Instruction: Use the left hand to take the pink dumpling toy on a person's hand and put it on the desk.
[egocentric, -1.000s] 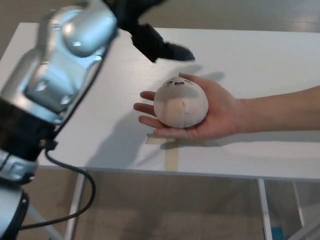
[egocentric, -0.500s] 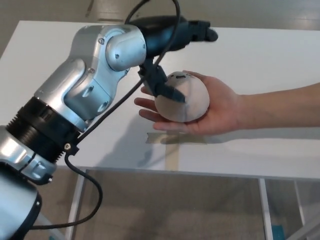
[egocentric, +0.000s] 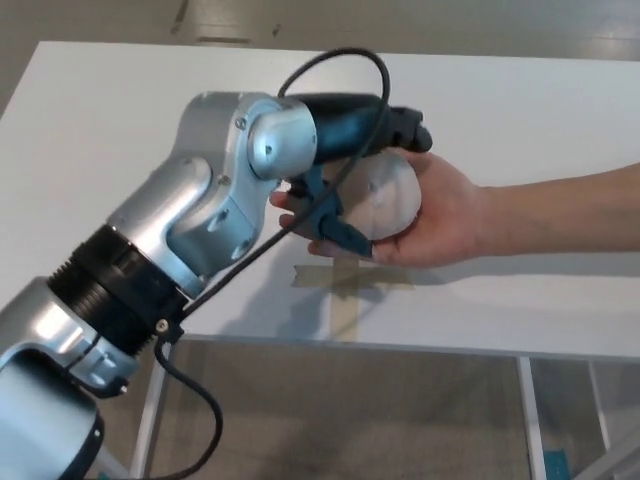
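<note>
Now the left hand (egocentric: 352, 170) has its fingers (egocentric: 342, 232) spread around the dumpling toy (egocentric: 388, 196), cupped between them in the person's hand (egocentric: 440, 215) above the surface (egocentric: 520, 120), ready to grip.

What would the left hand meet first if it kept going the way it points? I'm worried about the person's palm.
Probably the pink dumpling toy: the left hand already brackets it. The person's hand lies right behind, though depth is unclear.

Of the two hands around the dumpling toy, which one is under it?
The person's bare open hand lies palm up under the pale pink round dumpling toy; the robot's black left hand closes from above.
</note>
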